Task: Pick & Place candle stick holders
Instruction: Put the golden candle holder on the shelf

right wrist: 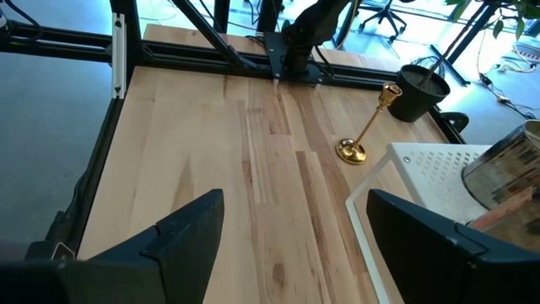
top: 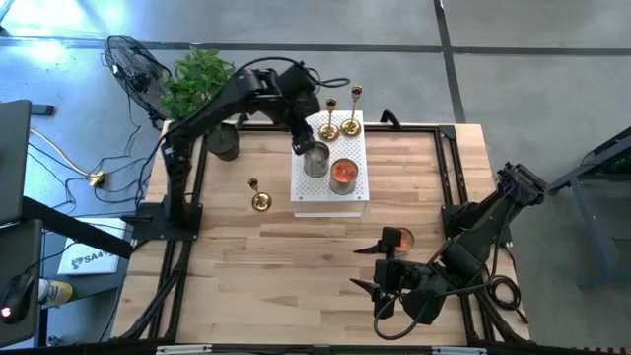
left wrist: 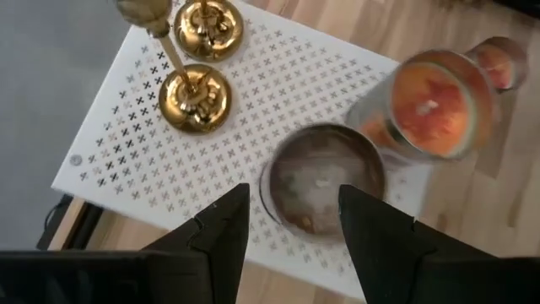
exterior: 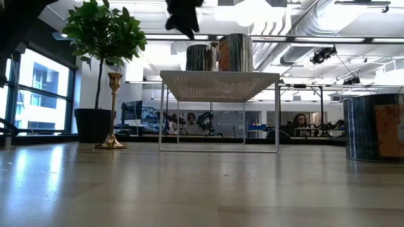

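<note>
Two gold candle stick holders stand on their round bases at the far side of a white perforated stand; the left wrist view shows these bases. A third candle stick holder stands upright on the wooden table left of the stand, also seen in the right wrist view and the low view. My left gripper hangs open above a silver tin on the stand, touching nothing. My right gripper waits open near the table's near right.
On the stand beside the tin sits an orange candle in a glass jar. Another orange candle jar stands on the table near my right gripper. A potted plant stands at the far left corner. Black frame rails border the table.
</note>
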Robot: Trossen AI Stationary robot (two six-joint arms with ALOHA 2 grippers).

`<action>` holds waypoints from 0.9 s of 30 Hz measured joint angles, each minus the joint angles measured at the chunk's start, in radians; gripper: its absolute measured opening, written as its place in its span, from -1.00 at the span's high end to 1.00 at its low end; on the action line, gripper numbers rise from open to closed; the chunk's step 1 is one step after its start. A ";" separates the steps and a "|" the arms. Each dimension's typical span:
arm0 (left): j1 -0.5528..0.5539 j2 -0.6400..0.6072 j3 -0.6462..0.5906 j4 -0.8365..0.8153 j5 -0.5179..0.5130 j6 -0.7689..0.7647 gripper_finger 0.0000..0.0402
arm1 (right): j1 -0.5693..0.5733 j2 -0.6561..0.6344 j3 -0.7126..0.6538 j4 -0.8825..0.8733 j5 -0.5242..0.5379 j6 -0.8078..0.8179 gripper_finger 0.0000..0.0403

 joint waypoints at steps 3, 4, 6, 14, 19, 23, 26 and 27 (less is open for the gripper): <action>-0.008 -0.046 0.000 -0.035 0.001 0.000 0.11 | 0.000 0.000 0.000 -0.002 0.000 0.000 -0.42; -0.009 -0.064 0.000 -0.054 0.005 -0.001 0.11 | 0.000 0.000 0.000 -0.002 0.000 0.000 -0.42; -0.020 -0.092 0.000 -0.101 0.017 -0.019 0.11 | 0.000 0.000 0.000 -0.003 0.000 0.000 -0.42; -0.125 -0.191 -0.026 -0.162 0.066 -0.175 0.11 | 0.000 0.000 0.000 -0.012 0.000 0.001 -0.42; -0.216 -0.205 -0.027 -0.162 0.008 -0.186 0.11 | 0.000 0.000 0.000 -0.016 0.002 0.000 -0.42; -0.298 -0.207 -0.027 -0.162 -0.039 -0.217 0.11 | -0.001 0.000 0.000 -0.021 0.001 -0.002 -0.42; -0.363 -0.207 -0.027 -0.161 -0.035 -0.230 0.11 | -0.001 0.000 0.000 -0.030 0.001 -0.008 -0.42; -0.381 -0.207 -0.027 -0.162 -0.033 -0.237 0.11 | -0.001 0.000 0.000 -0.034 0.001 -0.008 -0.42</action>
